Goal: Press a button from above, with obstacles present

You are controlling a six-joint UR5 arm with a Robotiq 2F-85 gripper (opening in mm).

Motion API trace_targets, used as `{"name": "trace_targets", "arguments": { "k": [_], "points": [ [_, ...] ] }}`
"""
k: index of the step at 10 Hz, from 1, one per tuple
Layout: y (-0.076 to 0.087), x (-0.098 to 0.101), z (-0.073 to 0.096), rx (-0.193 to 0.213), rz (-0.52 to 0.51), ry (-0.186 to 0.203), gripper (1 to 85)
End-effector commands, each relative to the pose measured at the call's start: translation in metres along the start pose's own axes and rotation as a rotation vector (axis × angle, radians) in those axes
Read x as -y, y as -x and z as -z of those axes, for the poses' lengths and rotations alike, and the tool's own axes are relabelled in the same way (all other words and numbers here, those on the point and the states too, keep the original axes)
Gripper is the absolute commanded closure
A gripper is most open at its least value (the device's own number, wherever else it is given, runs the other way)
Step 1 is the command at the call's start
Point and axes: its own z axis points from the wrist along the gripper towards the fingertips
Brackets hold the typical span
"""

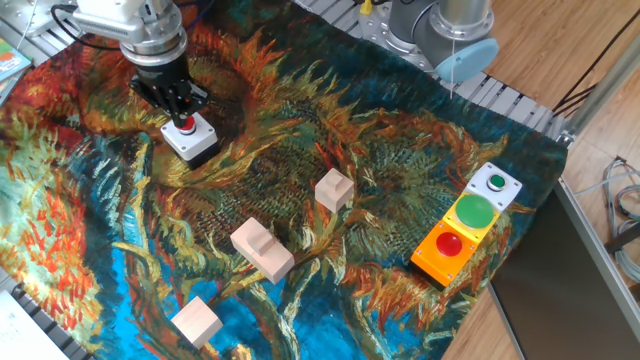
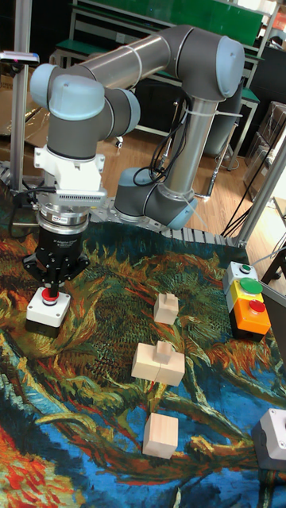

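Observation:
The button (image 1: 187, 125) is a small red cap on a square white housing (image 1: 194, 140) at the far left of the painted cloth. My gripper (image 1: 182, 113) stands straight above it, its dark fingers drawn together into one tip that rests on the red cap. In the tall fixed view the gripper (image 2: 52, 290) meets the button (image 2: 50, 299) the same way. The obstacles are three pale wooden blocks: a small cube (image 1: 334, 189), a larger stepped block (image 1: 262, 249) and a cube (image 1: 196, 321) near the front edge. All three lie well clear of the gripper.
A panel at the right edge carries a small green button (image 1: 496, 183), a large green button on yellow (image 1: 476, 212) and a red button on orange (image 1: 449, 244). A grey box (image 2: 274, 436) sits at the front right. The arm's base (image 1: 455, 35) is behind the table.

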Motion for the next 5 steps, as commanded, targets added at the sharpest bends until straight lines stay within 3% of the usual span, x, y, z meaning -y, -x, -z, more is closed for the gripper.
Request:
{"name": "trace_targets", "arguments": {
  "k": [1,5],
  "points": [
    [-0.0056,0.0011,0.0018,0.007,-0.004,0.01,84.0],
    [-0.0064,-0.0022,0.0001,0.005,-0.001,0.016,83.7]
  ]
}}
